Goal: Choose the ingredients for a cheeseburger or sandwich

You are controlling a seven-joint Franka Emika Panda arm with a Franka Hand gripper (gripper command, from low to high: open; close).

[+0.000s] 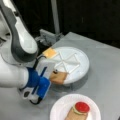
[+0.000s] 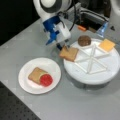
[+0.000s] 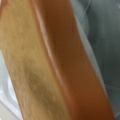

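My gripper (image 1: 54, 72) is open near one edge of a tan bread slice (image 1: 59, 78), which hangs tilted over the near rim of the divided white tray (image 1: 85, 62). The same slice (image 2: 69, 53) shows below the gripper (image 2: 64, 47) in both front views, and it fills the wrist view (image 3: 37, 62). On the tray lie a yellow cheese square (image 2: 107, 45) and a brown patty (image 2: 84, 40). The sandwich sits on the paper plate (image 2: 52, 67): a bread slice (image 2: 35, 74) with a red tomato disc (image 2: 46, 80) on it. A green lettuce edge (image 1: 74, 110) peeks out under the tomato (image 1: 82, 107).
The grey table (image 2: 30, 42) carries the tray and the plate side by side. Behind the tray stand grey metal hardware and cables (image 2: 92, 21). A vertical pole (image 1: 55, 17) rises at the table's back edge. The arm's white body (image 1: 15, 50) fills a front view's left.
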